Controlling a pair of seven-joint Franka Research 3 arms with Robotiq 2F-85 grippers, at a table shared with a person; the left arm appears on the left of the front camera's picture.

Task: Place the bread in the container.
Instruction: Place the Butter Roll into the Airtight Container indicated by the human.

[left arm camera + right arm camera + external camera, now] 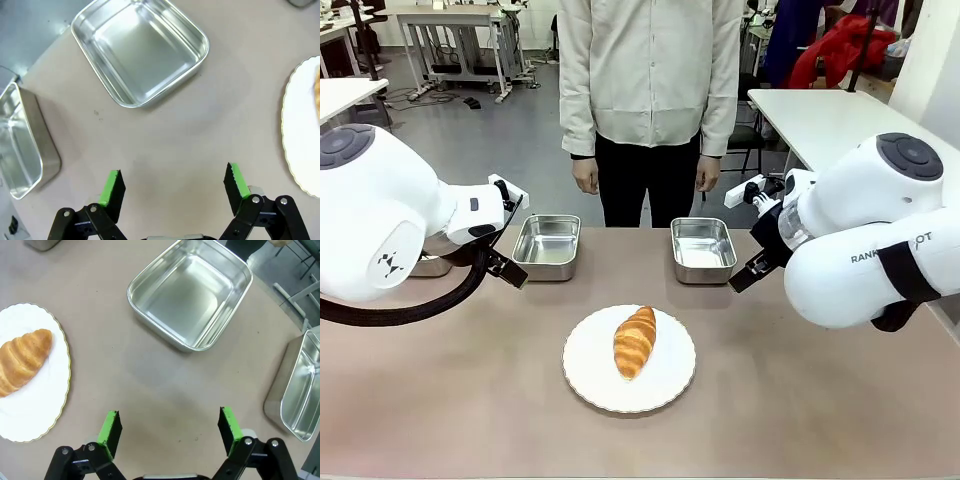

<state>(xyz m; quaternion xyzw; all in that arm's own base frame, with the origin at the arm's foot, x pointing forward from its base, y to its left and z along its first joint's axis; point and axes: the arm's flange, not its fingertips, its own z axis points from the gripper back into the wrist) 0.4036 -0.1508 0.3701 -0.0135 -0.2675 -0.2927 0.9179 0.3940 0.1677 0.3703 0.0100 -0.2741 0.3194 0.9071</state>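
I saw left gripper and right gripper both wide open, gripping nothing. Bread lay on the white plate.

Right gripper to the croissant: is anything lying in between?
No obstacle. In the right wrist view, bare tabletop and the rim of the white plate separate the open right gripper from the croissant; the nearest steel pan sits off that line.

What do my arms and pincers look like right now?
Both arms are glossy white rounded shells with dark grey round caps. The left arm carries a small black logo and a thick black cable; the right arm has dark lettering and a black strap. The left pincer and right pincer are black linkages with serrated green pads.
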